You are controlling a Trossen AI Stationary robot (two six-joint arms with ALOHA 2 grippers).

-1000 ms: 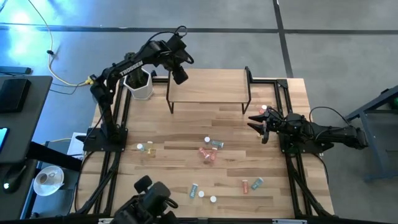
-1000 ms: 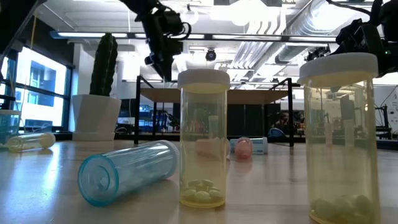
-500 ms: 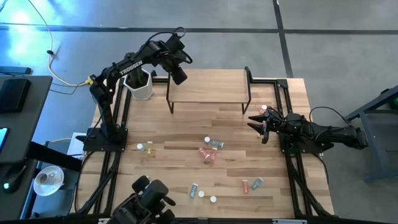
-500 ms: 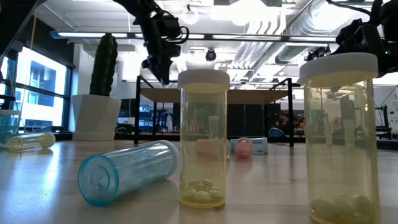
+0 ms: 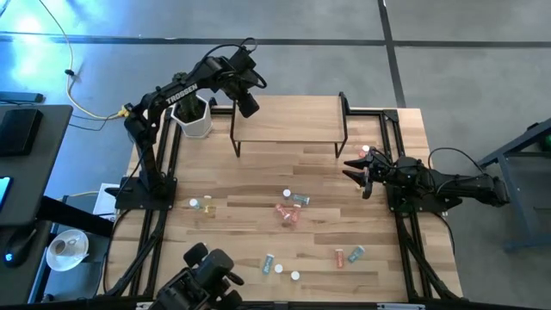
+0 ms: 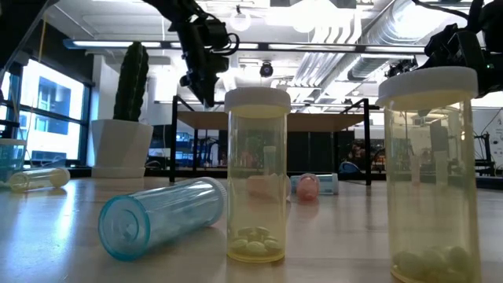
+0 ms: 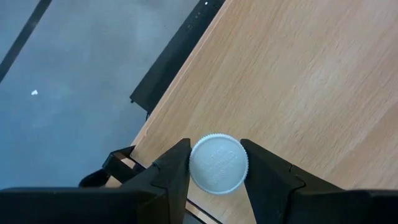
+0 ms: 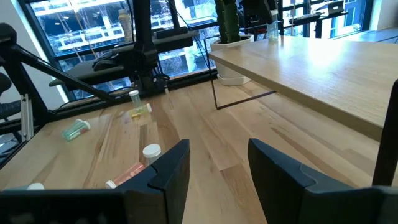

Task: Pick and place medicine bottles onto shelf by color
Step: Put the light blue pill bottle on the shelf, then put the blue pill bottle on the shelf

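My left gripper [image 7: 216, 171] hangs over the left far corner of the light-wood shelf [image 5: 288, 120], its fingers on either side of a white-capped medicine bottle [image 7: 217, 163]. From the right wrist view that bottle [image 8: 272, 28] stands upright at the shelf's far end. Other medicine bottles lie on the table: teal [image 5: 298, 199], pink [image 5: 288, 213], yellow [image 5: 205, 205], and more near the front [image 5: 344, 256]. My right gripper [image 5: 357, 172] waits open at the table's right edge, holding nothing. My left gripper has the bottle's white cap [image 7: 217, 163] between its two fingers, one on each side. The fingers come from above, slanting steeply down. The bottle stands upright with its base at the shelf top [image 7: 298, 81]. The fingers hide the contact lower down.
A white pot with a cactus [image 5: 194, 116] stands just left of the shelf. In the low view, two upright yellow bottles [image 6: 258, 173] [image 6: 428, 173] and a lying blue one [image 6: 161, 214] are near the front edge. A pink bottle [image 5: 366, 150] lies by my right gripper.
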